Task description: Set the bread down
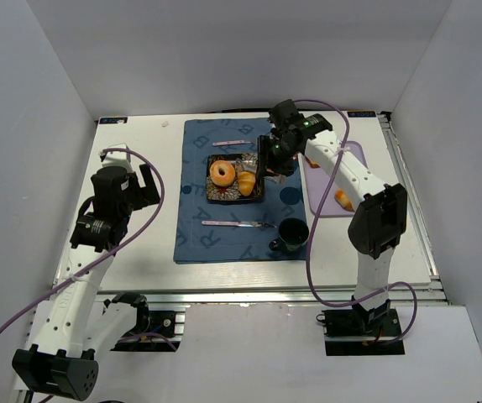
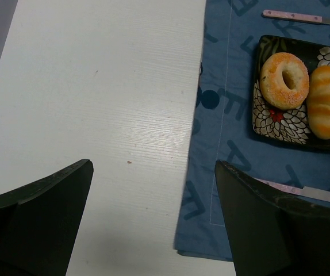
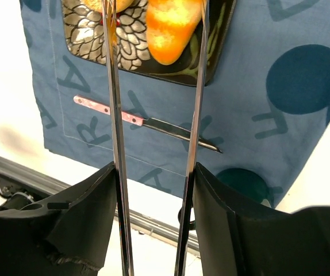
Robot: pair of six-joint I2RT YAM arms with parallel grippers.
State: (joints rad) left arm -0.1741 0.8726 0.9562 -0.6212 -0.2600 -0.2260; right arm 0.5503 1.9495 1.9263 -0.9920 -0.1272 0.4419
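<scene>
Right wrist view shows you the right gripper (image 3: pixel 153 224), jaws clamped on tongs (image 3: pixel 114 144) whose arms flank the bread (image 3: pixel 171 26) lying on the plate (image 3: pixel 90 31) (beside the doughnut (image 2: pixel 284 80)). Your left gripper (image 2: pixel 153 218) hangs over the white surface (image 2: pixel 96 86), jaws apart.

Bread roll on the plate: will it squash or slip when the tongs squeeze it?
The bread roll looks soft and light, so it probably dents easily. Its glossy, rounded sides may slip between the thin tongs.

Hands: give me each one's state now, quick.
Left hand: open, holding nothing.
Right hand: shut on the tongs, blades either side of the bread roll.
</scene>
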